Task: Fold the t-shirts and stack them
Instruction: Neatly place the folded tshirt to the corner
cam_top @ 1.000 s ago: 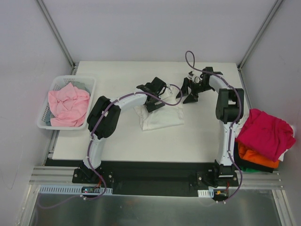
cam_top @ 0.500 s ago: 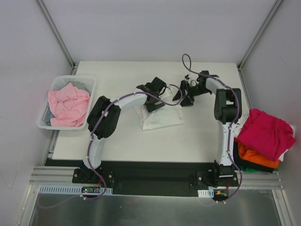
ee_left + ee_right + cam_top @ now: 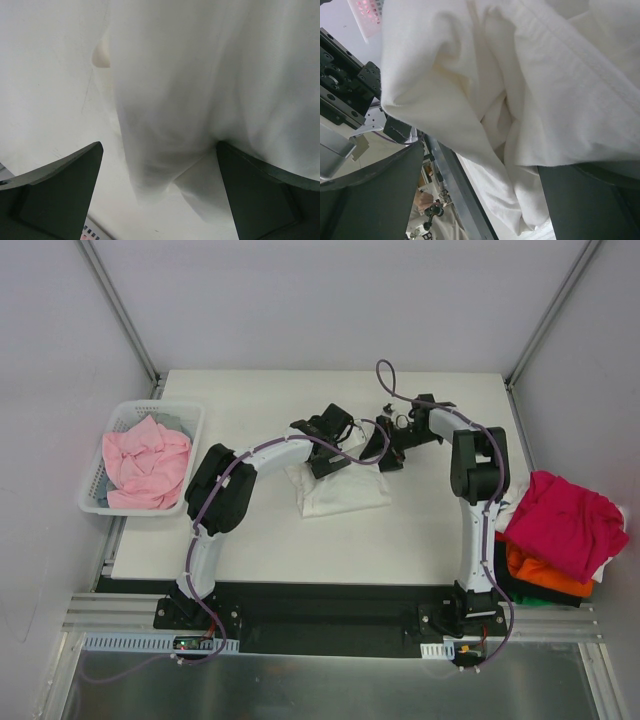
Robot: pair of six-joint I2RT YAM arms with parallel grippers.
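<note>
On the table, centre: the white t-shirt (image 3: 340, 488) lies on the table (image 3: 300, 550) as a partly folded bundle, its edges loose and uneven.
Left gripper: the left gripper (image 3: 157, 150) is low over the far left part of the shirt, jaws spread wide with a soft ridge of cloth between them, nothing pinched.
Right gripper: the right gripper (image 3: 480, 175) is at the shirt's far right corner, jaws also spread wide, with a bunched hem and seam lying between them but not clamped.
Step in hand: by the look of it, taking hold of the far edge of the white shirt with both arms for another fold.
Next move calls for: both pairs of jaws to close on the top layers only, at matching points on the edge, then carry that edge over evenly so the bundle does not skew or drag.
Basket: the white lattice basket (image 3: 130, 511) at the left edge of the table holds a crumpled pink t-shirt (image 3: 148, 465), not yet folded; a grey-green cloth shows under it at the far corner.
Stack: at the right, just past the table's edge, a magenta t-shirt (image 3: 565, 520) is draped over an orange t-shirt (image 3: 540, 575), with a dark t-shirt (image 3: 515, 590) below.
Progress: some way to go, I judge, with at least two shirts not yet stacked.
</note>
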